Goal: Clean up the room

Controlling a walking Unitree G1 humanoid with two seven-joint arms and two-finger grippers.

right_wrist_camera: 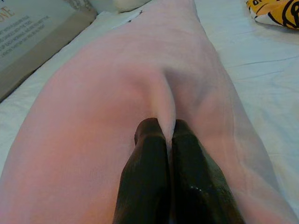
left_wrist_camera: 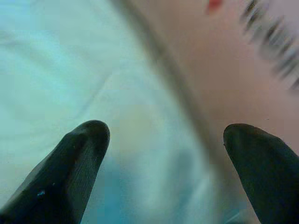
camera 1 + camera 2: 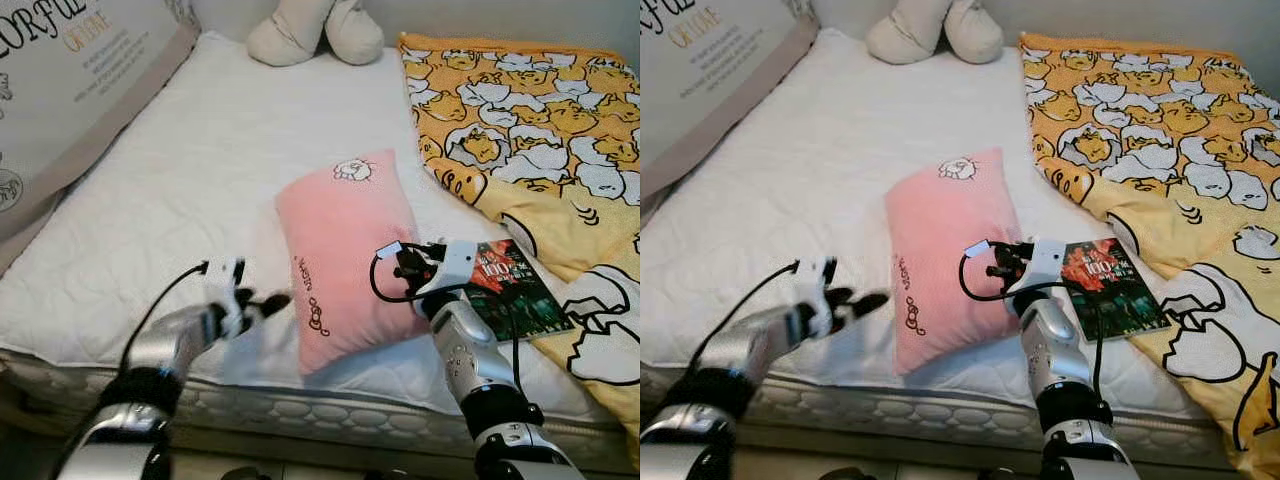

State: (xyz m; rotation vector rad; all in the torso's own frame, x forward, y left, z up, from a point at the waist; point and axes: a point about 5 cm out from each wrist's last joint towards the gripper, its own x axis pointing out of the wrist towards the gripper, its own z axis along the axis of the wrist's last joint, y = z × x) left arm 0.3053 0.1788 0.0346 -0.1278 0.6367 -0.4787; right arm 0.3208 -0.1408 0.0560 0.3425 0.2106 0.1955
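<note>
Right gripper (image 1: 166, 133) pinches pink pillow (image 3: 340, 250) fabric; left gripper (image 3: 262, 303), fingers spread, hovers at pillow's nine o'clock.

1. Before you, a pale pink pillow (image 3: 340, 255) carries a small white cartoon figure and dark lettering.
2. The mattress (image 3: 200, 180) is white and quilted.
3. The blanket (image 3: 530, 120) is orange-yellow with white and yellow cartoon eggs.
4. The book (image 3: 515, 290) cover is dark green and red.
5. Your gripper fingers (image 1: 149, 182) are black.

Even soft light, blurred left wrist view
</note>
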